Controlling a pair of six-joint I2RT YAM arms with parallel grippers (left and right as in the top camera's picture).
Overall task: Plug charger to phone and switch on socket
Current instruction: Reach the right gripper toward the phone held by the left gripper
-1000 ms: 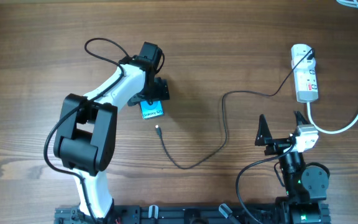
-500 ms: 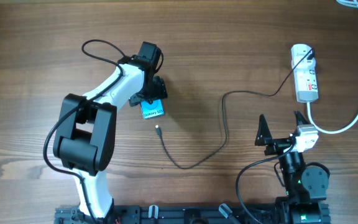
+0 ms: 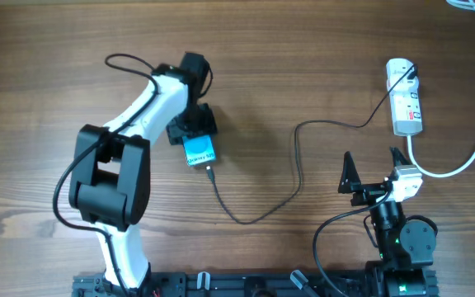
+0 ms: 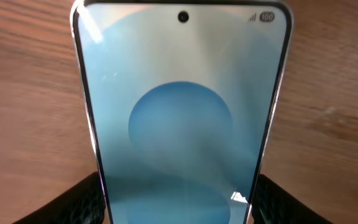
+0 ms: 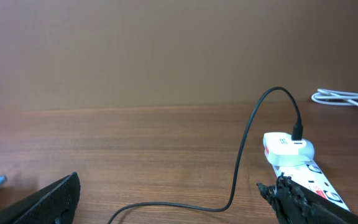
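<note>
Phone (image 3: 199, 151): stiff, slick glass, clamped edgewise in your left gripper (image 3: 194, 136).
Pinch the limp charger (image 3: 237, 221) just behind its tip, beside the phone.

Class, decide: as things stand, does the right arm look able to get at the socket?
Probably yes. The socket lies close ahead of the right tool, which is open and empty; the white cord and the black charger cable trail nearby.

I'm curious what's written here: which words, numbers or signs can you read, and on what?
"100": in the battery badge at the top corner of the phone screen, left wrist view.
Small text on the phone in the overhead view: "Galaxy S25".
Red markings on the socket: too small to read.
</note>
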